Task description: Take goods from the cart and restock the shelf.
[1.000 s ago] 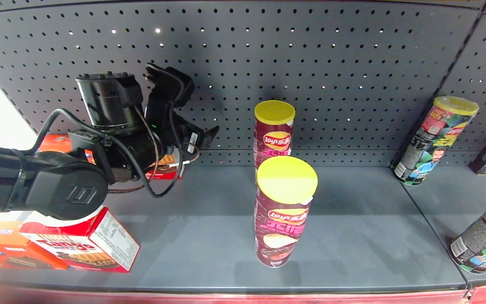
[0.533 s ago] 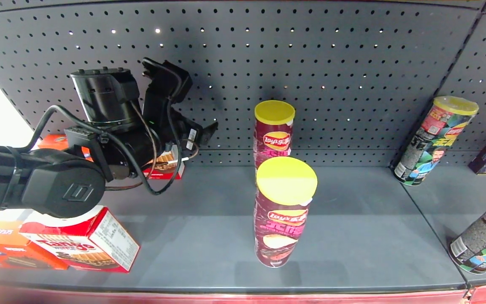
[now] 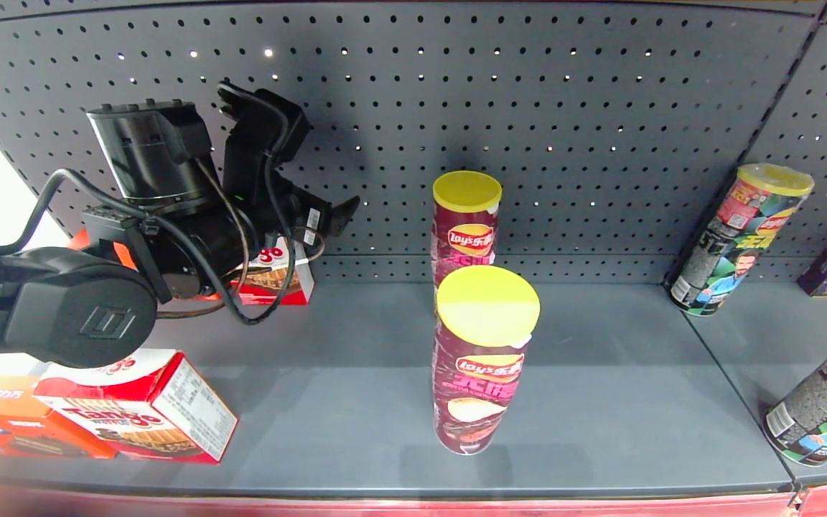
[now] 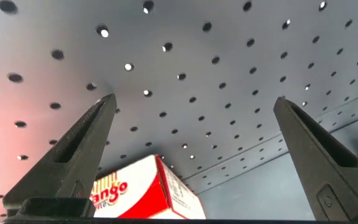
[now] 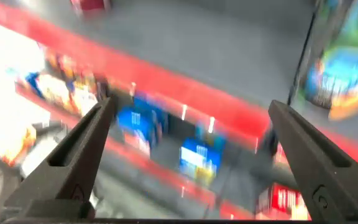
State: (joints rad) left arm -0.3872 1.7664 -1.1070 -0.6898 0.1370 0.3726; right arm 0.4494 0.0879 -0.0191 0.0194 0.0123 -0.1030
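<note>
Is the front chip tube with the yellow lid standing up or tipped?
Standing up. The front maroon chip tube rests on its base, yellow lid on top.

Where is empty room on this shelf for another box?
Bare shelf lies between the front chip can and the leaning can, and between that chip can and the front red box. It is crowded at the left end.
</note>
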